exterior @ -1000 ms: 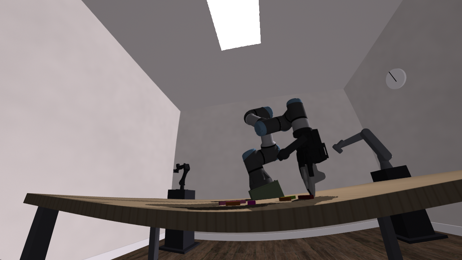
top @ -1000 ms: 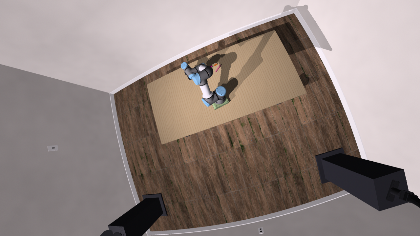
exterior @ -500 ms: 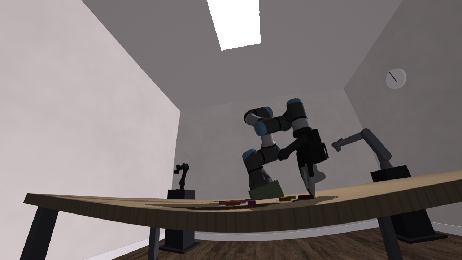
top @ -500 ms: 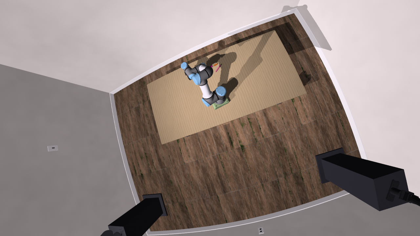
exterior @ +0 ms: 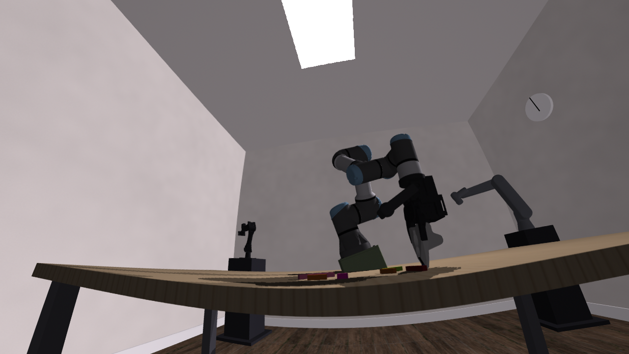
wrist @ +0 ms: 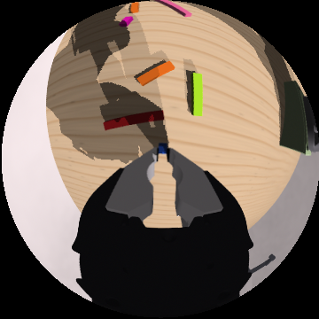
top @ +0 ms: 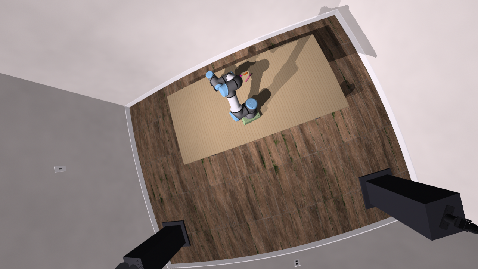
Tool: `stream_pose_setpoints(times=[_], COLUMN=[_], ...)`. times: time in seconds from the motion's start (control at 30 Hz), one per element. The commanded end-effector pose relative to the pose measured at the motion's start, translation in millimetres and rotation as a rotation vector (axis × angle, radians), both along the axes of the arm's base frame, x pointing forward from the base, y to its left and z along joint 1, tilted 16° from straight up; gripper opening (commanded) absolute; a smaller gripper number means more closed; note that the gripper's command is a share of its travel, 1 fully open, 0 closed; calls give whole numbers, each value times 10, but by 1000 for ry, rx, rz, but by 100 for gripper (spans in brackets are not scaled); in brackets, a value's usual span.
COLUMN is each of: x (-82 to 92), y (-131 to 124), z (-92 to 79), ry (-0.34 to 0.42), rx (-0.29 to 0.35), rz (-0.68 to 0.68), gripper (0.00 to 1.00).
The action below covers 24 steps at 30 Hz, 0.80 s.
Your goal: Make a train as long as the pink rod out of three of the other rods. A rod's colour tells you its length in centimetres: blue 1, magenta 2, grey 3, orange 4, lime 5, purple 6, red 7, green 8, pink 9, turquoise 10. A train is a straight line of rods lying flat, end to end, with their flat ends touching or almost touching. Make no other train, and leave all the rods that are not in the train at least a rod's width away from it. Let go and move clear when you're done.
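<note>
Wrist view, centre: black gripper with grey angular fingers [exterior: 424,266], closed on a small glossy blue block-shaped rod [wrist: 162,148], which the exterior view does not reveal. Upper half, same view: dark-red [exterior: 415,268] [wrist: 134,120], orange [exterior: 388,271] [wrist: 155,73] and lime [wrist: 198,94] straight-edged rods, mutually apart on pale grained wood; top edge, the long pink rod [top: 248,77] [wrist: 176,7], also shown by the top view right of the arm.

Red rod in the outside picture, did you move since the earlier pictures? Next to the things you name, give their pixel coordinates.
No, the red rod [exterior: 414,268] [wrist: 133,120] hasn't visibly moved any way: it's just as far right of the arm's green base [top: 245,122] [exterior: 362,260] [wrist: 292,120].
</note>
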<state>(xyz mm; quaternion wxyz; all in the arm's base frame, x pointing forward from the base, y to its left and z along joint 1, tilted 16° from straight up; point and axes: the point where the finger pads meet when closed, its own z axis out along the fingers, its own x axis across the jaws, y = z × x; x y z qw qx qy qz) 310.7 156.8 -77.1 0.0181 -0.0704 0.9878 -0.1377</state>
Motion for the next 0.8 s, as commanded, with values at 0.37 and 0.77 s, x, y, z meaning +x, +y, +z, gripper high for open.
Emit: stream_pose_setpoints(times=[0.37, 0.77], x=[7, -19], y=[32, 153], z=[110, 535], ry=[-4, -4], rx=[1, 1], rz=[1, 1], gripper=[0, 0])
